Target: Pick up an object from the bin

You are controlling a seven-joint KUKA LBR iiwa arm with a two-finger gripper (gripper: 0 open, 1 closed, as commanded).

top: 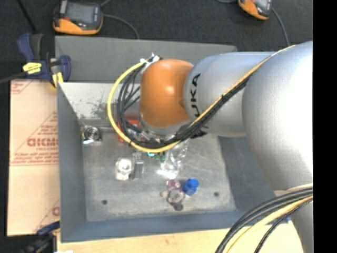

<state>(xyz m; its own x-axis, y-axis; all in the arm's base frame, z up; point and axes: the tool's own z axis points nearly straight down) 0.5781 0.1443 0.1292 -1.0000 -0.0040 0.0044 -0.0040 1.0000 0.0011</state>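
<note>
Far left on the floor of the grey bin (100, 194), a shiny round metal bit (92, 134) is parked near the back wall, well apart from everything else. Next over, a small white piece (124, 168) can be seen, with a little dark grey piece (138, 168) set just beside it on the right. Then comes the hand (158, 149), tucked under the orange cover (163, 91) and a loop of yellow and black cables (118, 96), so whether it's spread or pressed together honestly can't be told. Just below and slightly right of it, about mid-bin, a clear see-through thing (171, 162) is laid out, and that's what the hand is hung over. Its long axis looks to be run roughly back-to-front, leaned a bit: far end toward the right, near end toward the left. Which end is the top can't be made out. Right in front of it a purple-and-grey lump (174, 193) is found, with a small blue piece (190, 185) just beside it on the right. The right side is taken up by the silver arm (253, 99).
</note>
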